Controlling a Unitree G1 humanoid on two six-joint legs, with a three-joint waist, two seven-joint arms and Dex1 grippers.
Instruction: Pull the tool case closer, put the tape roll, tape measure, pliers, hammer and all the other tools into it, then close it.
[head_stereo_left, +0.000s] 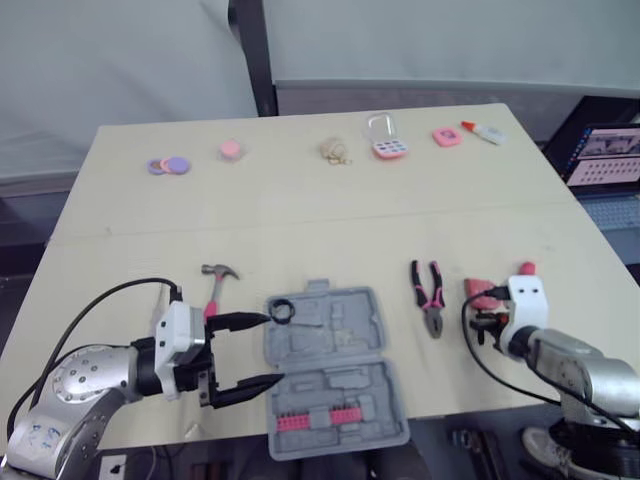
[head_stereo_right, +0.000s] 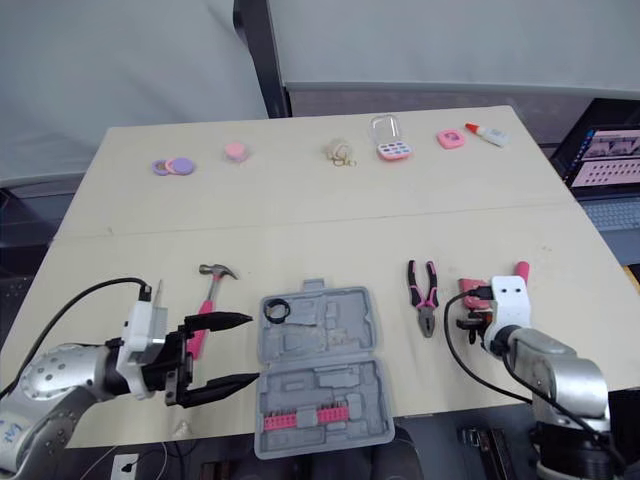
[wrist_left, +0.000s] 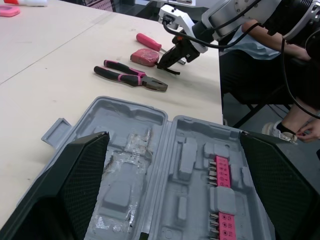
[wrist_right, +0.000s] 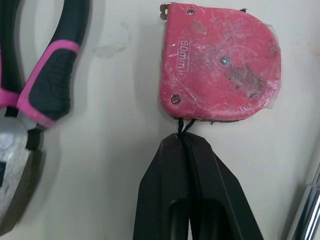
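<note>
A pale wooden table (head_stereo_left: 300, 215) carries a far-edge row of purple and pink discs (head_stereo_left: 168, 165), a pink round piece (head_stereo_left: 231, 149), a beige tangle (head_stereo_left: 335, 151), a clear-topped pink case (head_stereo_left: 386, 138), a pink square (head_stereo_left: 446, 137) and a red-capped white bottle (head_stereo_left: 484, 131), with an open laptop (head_stereo_left: 605, 155) off its right side.

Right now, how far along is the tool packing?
Done: tool case open at the near edge, tape roll inside. In hand: right gripper shut on the cord of the tape measure; left gripper open at the case. Left: pliers, hammer, pink-handled tool, then closing.
</note>
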